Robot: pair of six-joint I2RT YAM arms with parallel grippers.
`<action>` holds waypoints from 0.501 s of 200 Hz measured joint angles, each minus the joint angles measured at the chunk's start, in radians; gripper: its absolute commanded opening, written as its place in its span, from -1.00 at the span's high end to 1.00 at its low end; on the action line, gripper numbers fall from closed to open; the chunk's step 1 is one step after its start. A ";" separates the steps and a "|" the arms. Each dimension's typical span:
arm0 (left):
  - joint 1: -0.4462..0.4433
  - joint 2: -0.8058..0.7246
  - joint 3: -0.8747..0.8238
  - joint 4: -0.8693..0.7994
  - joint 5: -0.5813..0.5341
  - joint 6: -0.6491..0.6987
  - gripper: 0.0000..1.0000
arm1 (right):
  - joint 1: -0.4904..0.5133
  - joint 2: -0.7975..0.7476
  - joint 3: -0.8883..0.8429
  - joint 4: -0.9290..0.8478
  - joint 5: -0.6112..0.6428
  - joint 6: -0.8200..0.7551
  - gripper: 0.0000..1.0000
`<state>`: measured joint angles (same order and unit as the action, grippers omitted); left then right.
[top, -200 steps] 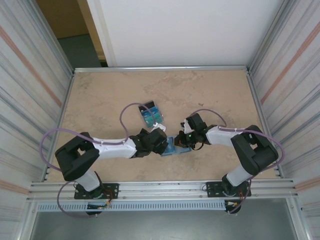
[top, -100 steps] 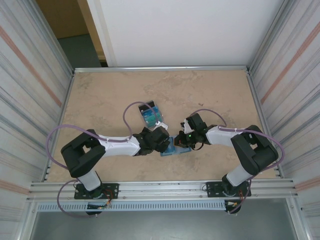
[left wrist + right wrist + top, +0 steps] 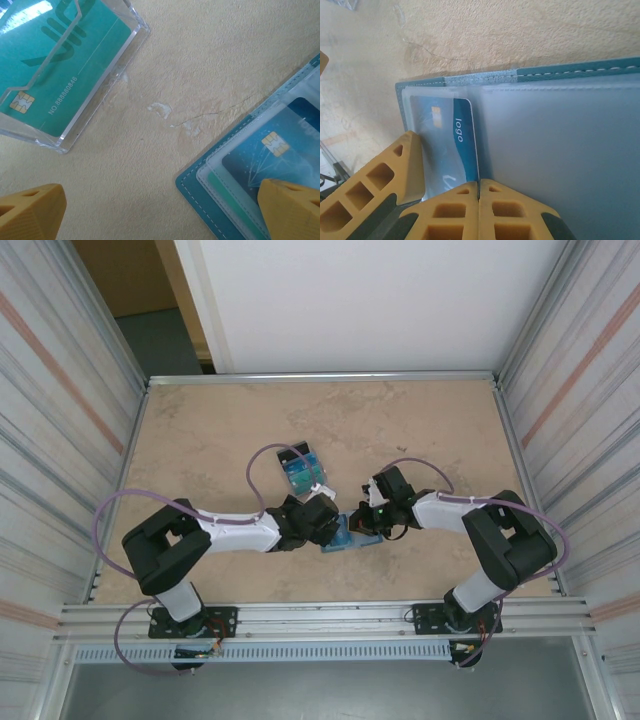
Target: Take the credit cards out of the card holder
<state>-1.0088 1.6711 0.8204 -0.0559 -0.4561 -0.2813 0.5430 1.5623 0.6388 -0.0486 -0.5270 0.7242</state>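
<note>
- Fingers (image 3: pixel 31 212) of the left gripper (image 3: pixel 161 209) stand fully apart and empty. One tip hangs over the bare table (image 3: pixel 210 55), the other over a corner of the card holder (image 3: pixel 200 206). This spread straddles the holder's edge, apparently in readiness to reach for a card.
- Right gripper (image 3: pixel 479 187): fingers (image 3: pixel 512 212) closed flush against each other, with the tips at the lower edge of the blue card (image 3: pixel 463 145). Whether they nip the card or its sleeve, or merely press the holder flat, cannot be told. Pinning is the likelier purpose, since a held-down holder will not slide when a card is drawn.
- Card holder, top view (image 3: pixel 343 533): lies open and flat on the table between the two grippers, pockets upward.
- Blue card: chip side up, seated in a clear pocket (image 3: pixel 240 139) near the holder's corner. A green card edge (image 3: pixel 220 184) shows beneath it in the left wrist view. Both are yet to be extracted.
- Clear plastic box (image 3: pixel 107 92): apart from the holder, with bare table between, and farther from the arm bases. It holds a teal VIP card (image 3: pixel 55 65) with its chip visible, so it is judged to be the drop-off for removed cards.
- Stage (judgement): extraction is partly done and the next card is not yet gripped by the open left gripper.
- Risk (judgement): the sleeve film may lift along with the card.
</note>
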 measured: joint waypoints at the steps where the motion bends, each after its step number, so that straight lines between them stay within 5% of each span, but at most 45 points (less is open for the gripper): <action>1: 0.000 0.000 0.000 0.000 0.000 0.000 -0.98 | 0.000 0.000 0.000 0.000 0.000 0.000 1.00; 100: 0.000 0.000 0.000 -0.008 -0.017 0.020 -0.97 | -0.033 -0.039 0.000 -0.043 0.014 0.000 1.00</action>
<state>-1.0088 1.6711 0.8204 -0.0635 -0.4728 -0.2611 0.5102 1.5238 0.6388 -0.0914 -0.5129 0.7238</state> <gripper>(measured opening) 0.987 0.055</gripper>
